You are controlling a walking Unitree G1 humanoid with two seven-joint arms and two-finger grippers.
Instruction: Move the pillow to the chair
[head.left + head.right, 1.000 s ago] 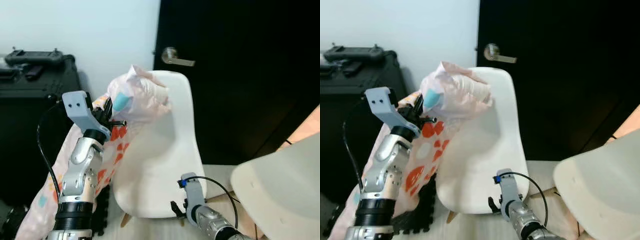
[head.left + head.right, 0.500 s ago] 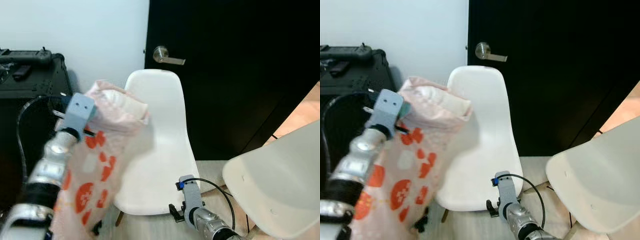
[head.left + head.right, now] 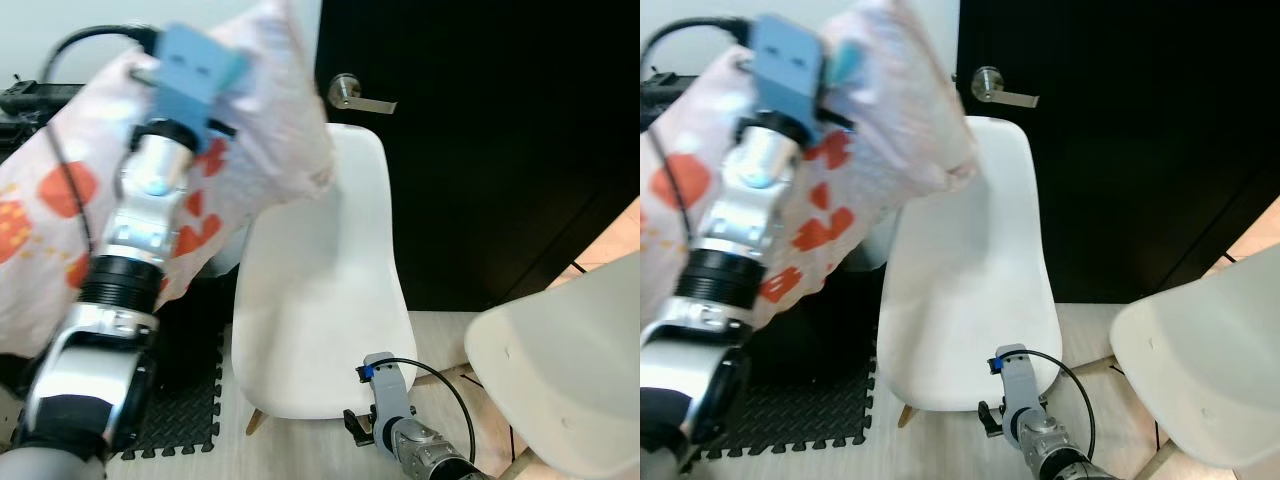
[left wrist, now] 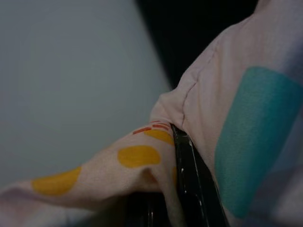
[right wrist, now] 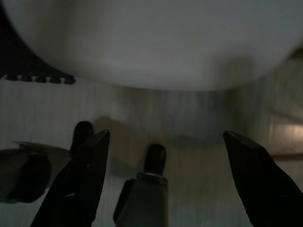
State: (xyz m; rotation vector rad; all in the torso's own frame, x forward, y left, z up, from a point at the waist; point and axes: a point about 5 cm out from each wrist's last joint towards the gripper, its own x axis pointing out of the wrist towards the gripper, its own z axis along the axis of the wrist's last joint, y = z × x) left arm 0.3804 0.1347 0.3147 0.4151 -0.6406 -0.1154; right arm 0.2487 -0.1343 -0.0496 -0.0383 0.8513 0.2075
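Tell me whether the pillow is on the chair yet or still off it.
Off it. The left gripper holds the pillow raised in the air, above and to the left of the white chair, whose seat is bare.

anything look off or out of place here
Nothing damaged or spilled. The one oddity is the pillow: it hangs in the air, pinched by the left gripper, behind and beneath that arm above the white chair, not on its seat. The right gripper hangs open, low.
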